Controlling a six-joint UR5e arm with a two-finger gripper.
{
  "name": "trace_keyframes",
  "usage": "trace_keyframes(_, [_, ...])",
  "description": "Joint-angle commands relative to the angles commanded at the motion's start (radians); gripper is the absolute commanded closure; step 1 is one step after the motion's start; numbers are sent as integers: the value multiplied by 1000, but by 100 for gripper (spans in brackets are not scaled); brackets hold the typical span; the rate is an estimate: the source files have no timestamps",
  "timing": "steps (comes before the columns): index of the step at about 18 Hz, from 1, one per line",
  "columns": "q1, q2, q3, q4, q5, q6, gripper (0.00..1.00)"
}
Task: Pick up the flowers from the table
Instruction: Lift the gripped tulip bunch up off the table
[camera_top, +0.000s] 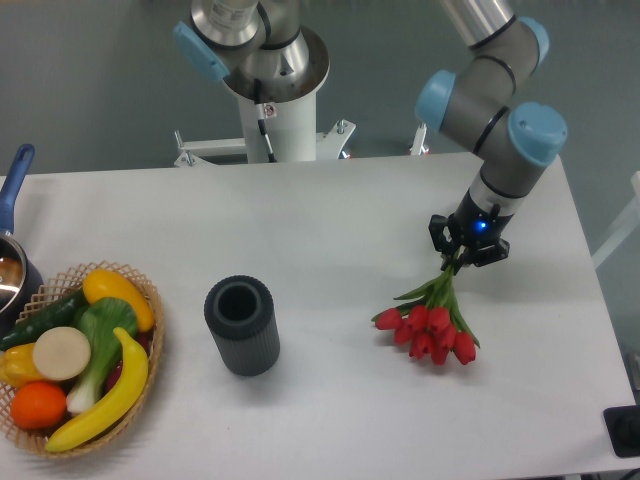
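One gripper (462, 254) clamps one bunch of roughly ten red flowers (429, 322) by its stems

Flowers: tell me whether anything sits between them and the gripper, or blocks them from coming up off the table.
Nothing visible does. The gripper is already closed on the stems of the flowers, with the red heads hanging below it. The space above them is open; the dark cylinder and the fruit basket stand well off to the side on the table.
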Motion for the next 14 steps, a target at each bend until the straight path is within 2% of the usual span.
trace_keyframes(4, [-2, 69, 17, -2, -34, -20, 76])
trace_keyframes(8, [5, 135, 52, -2, -176, -110, 76])
trace_keyframes(12, [8, 207, 87, -2, -277, -124, 76])
trace_keyframes(14, [8, 242, 107, 0, -381, -129, 76])
